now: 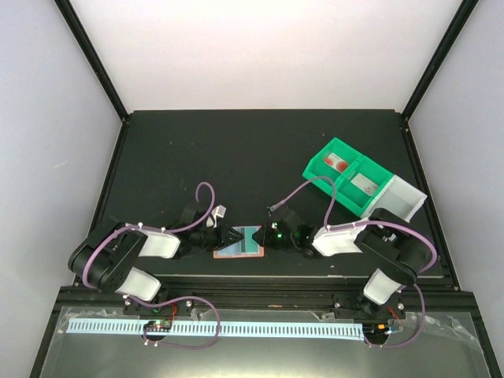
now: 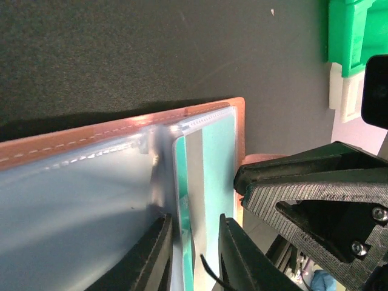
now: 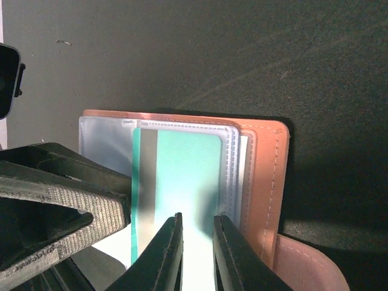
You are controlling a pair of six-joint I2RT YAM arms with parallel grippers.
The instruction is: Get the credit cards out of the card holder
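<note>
The salmon-pink card holder (image 1: pixel 236 256) lies open near the table's front edge, between both grippers. Its clear sleeves hold the credit cards. A teal card with a grey stripe (image 3: pixel 188 170) is uppermost, and a pale card edge shows beneath it. In the left wrist view my left gripper (image 2: pixel 194 242) straddles the raised edge of the teal card (image 2: pixel 218 157) and its sleeve, with its jaws still a little apart. My right gripper (image 3: pixel 197 242) hangs over the card's face with a narrow gap and nothing between its fingers. The holder's snap tab (image 3: pixel 303 267) lies at the right.
A green compartment bin (image 1: pixel 358 181) with a white end piece stands at the back right and holds small items. The two grippers' fingers are close together over the holder. The table's front edge runs just in front of the holder.
</note>
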